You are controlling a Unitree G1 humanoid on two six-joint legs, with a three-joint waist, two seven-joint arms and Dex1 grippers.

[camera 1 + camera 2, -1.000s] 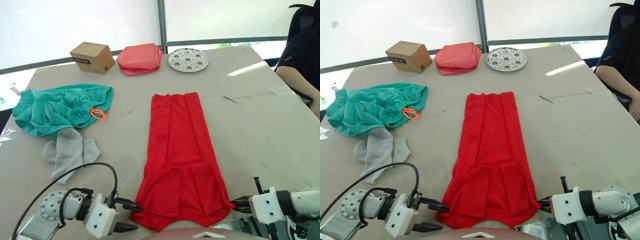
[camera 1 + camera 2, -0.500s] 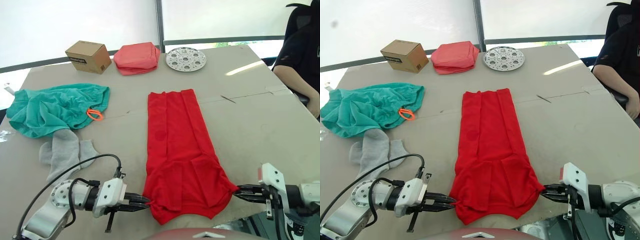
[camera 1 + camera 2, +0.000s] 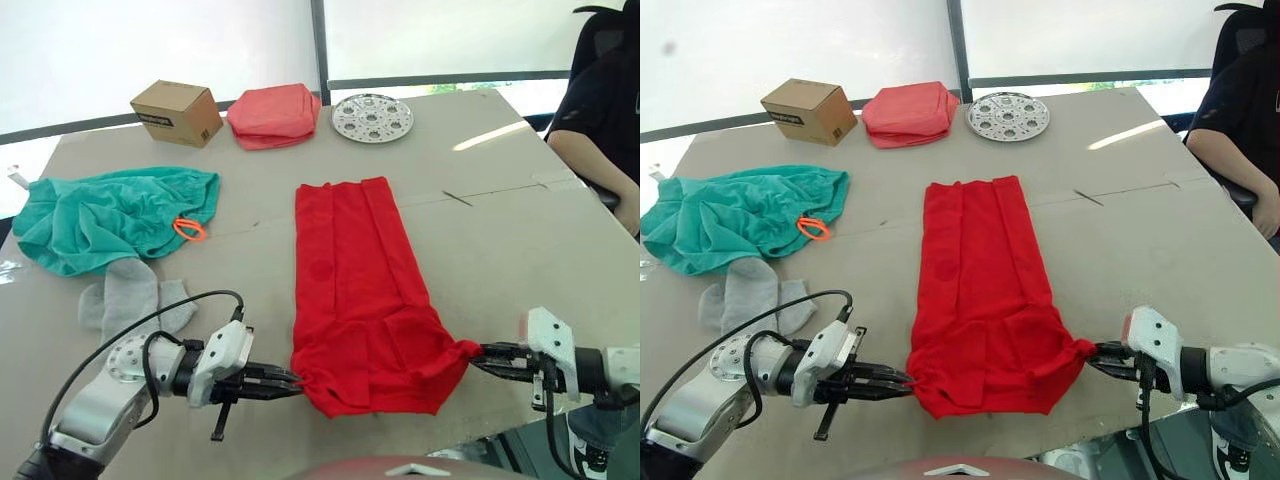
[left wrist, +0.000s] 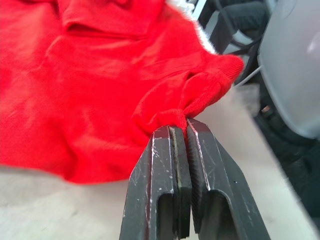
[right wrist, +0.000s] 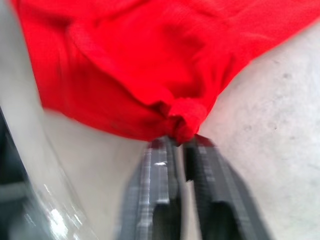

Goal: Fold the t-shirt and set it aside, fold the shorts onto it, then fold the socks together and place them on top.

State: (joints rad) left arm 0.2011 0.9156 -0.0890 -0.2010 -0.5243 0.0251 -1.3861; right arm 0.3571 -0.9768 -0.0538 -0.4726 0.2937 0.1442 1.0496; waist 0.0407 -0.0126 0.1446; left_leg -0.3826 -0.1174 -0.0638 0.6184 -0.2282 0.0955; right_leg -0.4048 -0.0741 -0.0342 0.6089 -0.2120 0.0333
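Red t-shirt (image 3: 355, 290) folded lengthwise; teal shorts (image 3: 105, 215) crumpled beside grey socks (image 3: 130, 298).

A wide beige table (image 3: 500, 250) carries everything. In its middle lies a bright red t-shirt (image 3: 350, 270), folded into a long strip. On the left side lie crumpled teal-green shorts (image 3: 105, 215), and just beside them two light grey socks (image 3: 135, 300). At the far edge stand a brown cardboard box (image 3: 177, 112), a salmon-pink folded cloth (image 3: 274, 115) and a round perforated metal plate (image 3: 372, 117).
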